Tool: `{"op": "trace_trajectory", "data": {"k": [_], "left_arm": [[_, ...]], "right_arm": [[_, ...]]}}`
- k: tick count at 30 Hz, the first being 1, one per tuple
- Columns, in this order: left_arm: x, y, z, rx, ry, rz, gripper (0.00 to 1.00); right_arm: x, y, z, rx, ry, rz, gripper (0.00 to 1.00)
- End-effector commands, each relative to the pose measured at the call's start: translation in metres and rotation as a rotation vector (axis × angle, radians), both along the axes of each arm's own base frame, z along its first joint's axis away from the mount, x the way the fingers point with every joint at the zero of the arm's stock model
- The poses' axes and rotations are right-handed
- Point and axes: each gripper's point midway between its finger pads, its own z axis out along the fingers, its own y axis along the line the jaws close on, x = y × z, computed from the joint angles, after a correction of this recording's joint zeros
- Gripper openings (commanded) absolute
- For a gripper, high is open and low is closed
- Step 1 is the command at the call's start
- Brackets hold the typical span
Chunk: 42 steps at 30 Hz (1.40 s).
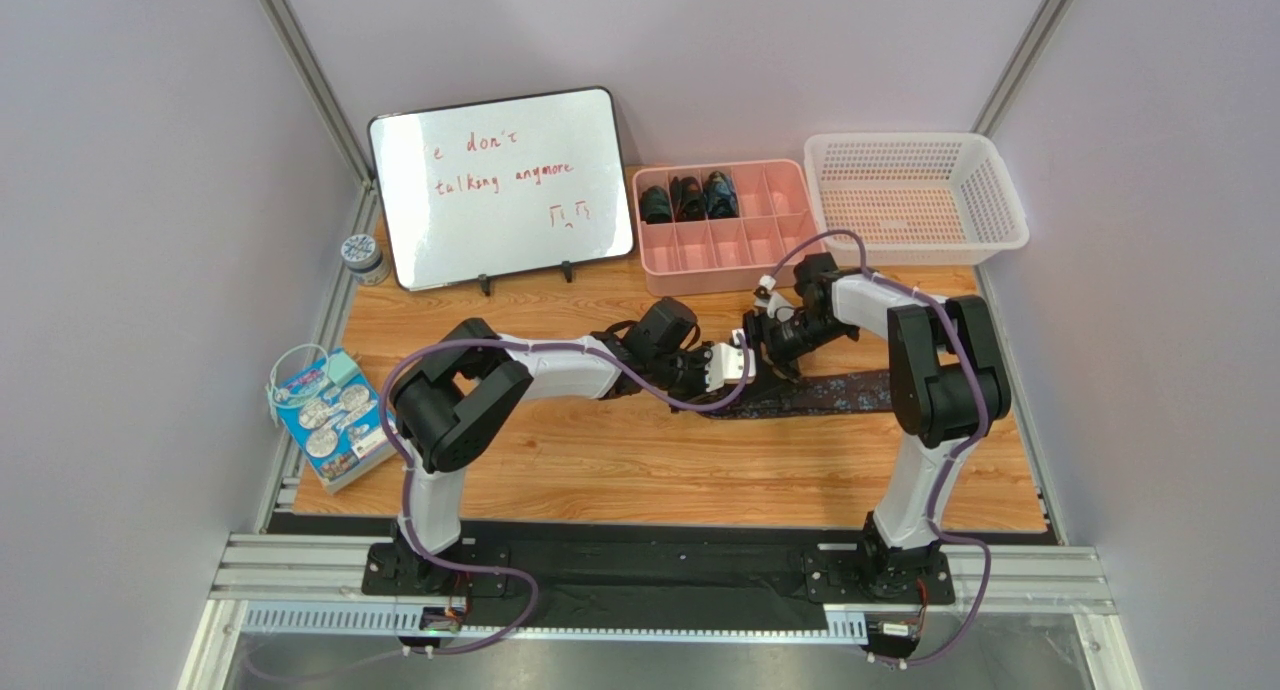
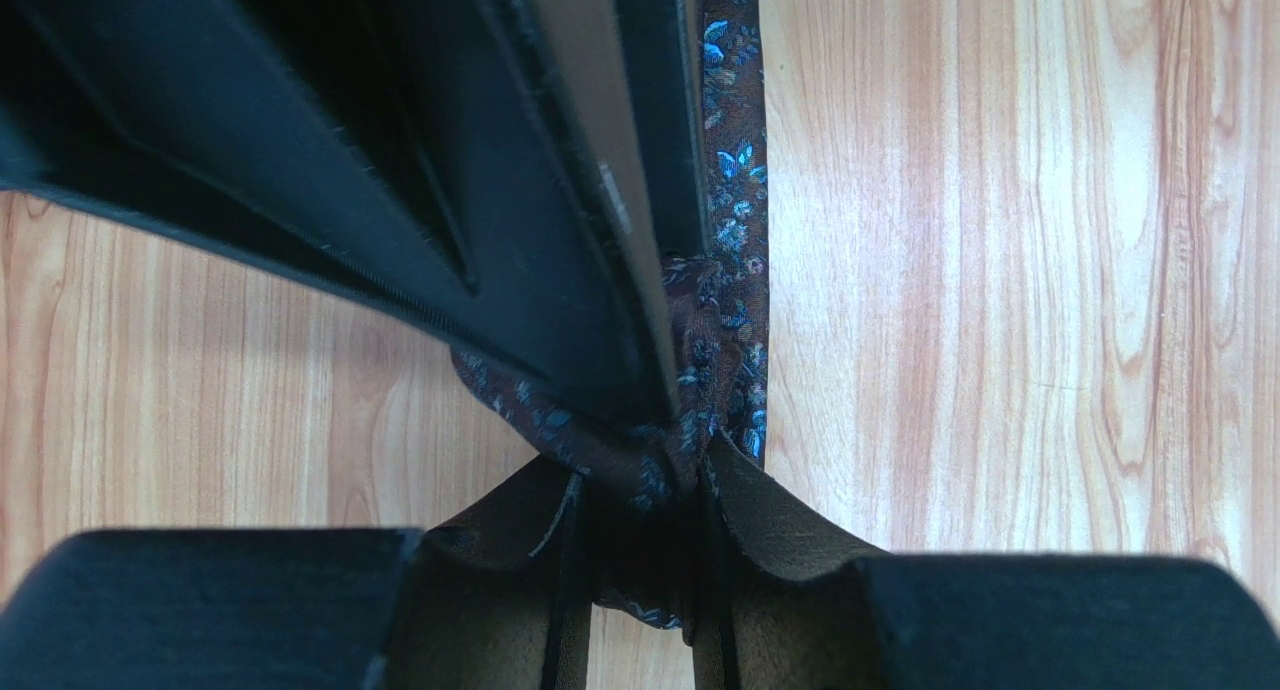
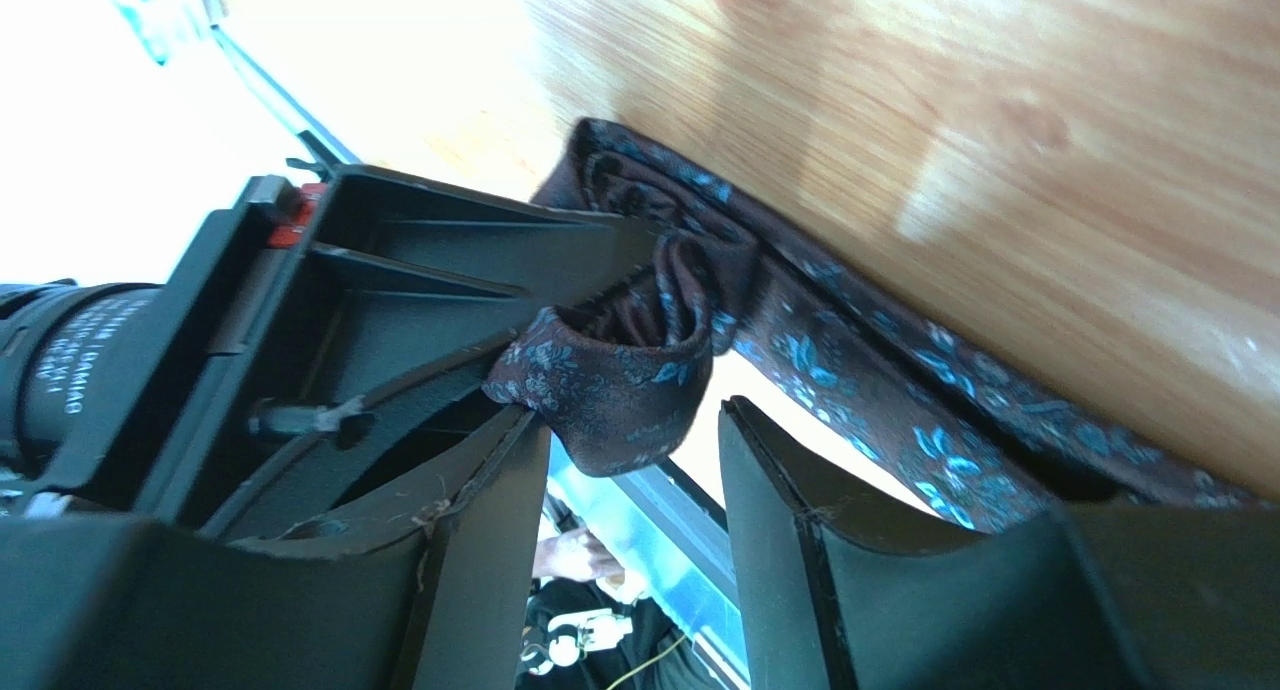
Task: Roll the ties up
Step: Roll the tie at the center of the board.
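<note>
A dark tie point(image 1: 842, 393) with a blue flower pattern lies stretched along the wooden table, right of centre. My left gripper point(image 1: 729, 363) is shut on its near end; in the left wrist view point(image 2: 639, 503) the fabric point(image 2: 729, 270) is bunched between the pads. In the right wrist view a small partly rolled coil of the tie point(image 3: 631, 368) sits just ahead of my right gripper point(image 3: 631, 450), which is open, its left finger point(image 3: 496, 495) touching the coil. The right gripper point(image 1: 766, 338) faces the left one closely. Three rolled ties point(image 1: 687, 198) sit in the pink organiser.
The pink divided organiser point(image 1: 721, 278) stands at the back centre, with a white mesh basket point(image 1: 917, 195) to its right. A whiteboard point(image 1: 504, 188) leans at the back left, with a small jar point(image 1: 361, 252) beside it. A blue packet point(image 1: 331, 413) lies at the left edge.
</note>
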Motion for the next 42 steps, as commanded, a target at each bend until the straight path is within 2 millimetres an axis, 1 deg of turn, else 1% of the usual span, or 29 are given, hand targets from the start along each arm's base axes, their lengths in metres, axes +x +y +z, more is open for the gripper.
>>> {"op": "trace_trajectory", "data": {"k": [1, 6, 10, 12, 14, 15, 16, 17, 18, 20, 21, 22, 23, 25, 27, 28, 30, 31, 32, 33, 34, 35, 36, 37, 38, 39, 40, 41, 42], "left_arm": [[-0.045, 0.054, -0.068, 0.260, 0.185, -0.006, 0.16], [-0.046, 0.053, -0.066, 0.251, 0.189, -0.011, 0.16], [-0.046, 0.055, -0.067, 0.258, 0.185, -0.010, 0.16], [-0.047, 0.056, -0.068, 0.257, 0.191, -0.013, 0.15], [-0.049, 0.057, -0.069, 0.260, 0.197, -0.013, 0.16], [-0.047, 0.056, -0.068, 0.257, 0.189, -0.008, 0.18], [-0.046, 0.056, -0.067, 0.257, 0.188, -0.006, 0.21], [-0.045, 0.055, -0.066, 0.252, 0.191, 0.004, 0.24], [-0.043, 0.054, -0.062, 0.240, 0.192, 0.011, 0.32], [-0.039, 0.052, -0.055, 0.212, 0.197, 0.034, 0.41], [-0.037, 0.051, -0.051, 0.196, 0.203, 0.040, 0.48], [-0.034, 0.049, -0.046, 0.171, 0.199, 0.047, 0.50], [-0.029, 0.046, -0.037, 0.140, 0.197, 0.060, 0.55], [-0.022, 0.040, -0.023, 0.089, 0.178, 0.068, 0.57], [-0.018, 0.034, -0.013, 0.046, 0.176, 0.071, 0.61], [-0.016, 0.032, -0.007, 0.026, 0.172, 0.070, 0.62], [-0.014, 0.027, 0.003, -0.018, 0.168, 0.065, 0.64], [-0.015, 0.028, 0.007, -0.034, 0.165, 0.067, 0.65], [-0.014, 0.028, 0.010, -0.054, 0.164, 0.070, 0.67], [-0.009, 0.024, 0.016, -0.094, 0.154, 0.081, 0.73], [-0.011, 0.028, 0.014, -0.101, 0.161, 0.096, 0.74], [-0.005, 0.030, 0.014, -0.115, 0.159, 0.121, 0.76], [-0.001, 0.028, 0.018, -0.145, 0.153, 0.132, 0.77], [-0.002, 0.030, 0.012, -0.146, 0.185, 0.162, 0.77], [0.001, 0.030, 0.010, -0.156, 0.195, 0.182, 0.78], [0.004, 0.026, 0.014, -0.190, 0.183, 0.183, 0.79], [0.001, 0.027, 0.006, -0.193, 0.213, 0.197, 0.79], [-0.001, 0.025, 0.005, -0.211, 0.224, 0.195, 0.79], [0.003, 0.019, 0.011, -0.259, 0.207, 0.191, 0.79]], "right_arm": [[0.029, 0.011, 0.022, 0.086, -0.129, -0.014, 0.51], [0.031, 0.010, 0.019, 0.074, -0.129, -0.019, 0.50], [0.032, 0.005, 0.019, 0.049, -0.153, -0.011, 0.52], [0.031, 0.003, 0.015, 0.033, -0.146, -0.004, 0.50], [0.031, 0.001, 0.008, 0.011, -0.154, 0.007, 0.34], [0.031, -0.001, 0.005, -0.008, -0.155, 0.009, 0.25], [0.030, -0.002, -0.001, -0.025, -0.152, 0.015, 0.09], [0.030, -0.008, -0.008, -0.066, -0.157, 0.023, 0.03], [0.028, -0.010, -0.016, -0.086, -0.143, 0.030, 0.00], [0.026, -0.018, -0.028, -0.145, -0.136, 0.040, 0.00], [0.025, -0.021, -0.032, -0.165, -0.131, 0.043, 0.00], [0.025, -0.026, -0.039, -0.200, -0.133, 0.043, 0.00], [0.024, -0.029, -0.043, -0.220, -0.131, 0.047, 0.00], [0.026, -0.037, -0.052, -0.271, -0.136, 0.046, 0.00], [0.026, -0.040, -0.057, -0.300, -0.139, 0.046, 0.00], [0.027, -0.044, -0.062, -0.336, -0.138, 0.046, 0.00], [0.030, -0.047, -0.064, -0.355, -0.143, 0.036, 0.00], [0.031, -0.049, -0.066, -0.377, -0.146, 0.036, 0.00], [0.031, -0.049, -0.067, -0.387, -0.148, 0.040, 0.00], [0.030, -0.050, -0.067, -0.393, -0.150, 0.043, 0.00], [0.029, -0.049, -0.068, -0.402, -0.153, 0.051, 0.00], [0.029, -0.049, -0.067, -0.411, -0.158, 0.053, 0.00], [0.026, -0.050, -0.069, -0.421, -0.155, 0.059, 0.00], [0.024, -0.050, -0.070, -0.435, -0.153, 0.067, 0.00], [0.021, -0.051, -0.073, -0.444, -0.145, 0.074, 0.00], [0.019, -0.051, -0.075, -0.448, -0.138, 0.080, 0.00], [0.016, -0.050, -0.077, -0.456, -0.127, 0.084, 0.00], [0.014, -0.049, -0.078, -0.455, -0.123, 0.089, 0.00], [0.012, -0.048, -0.080, -0.458, -0.115, 0.093, 0.00]]}}
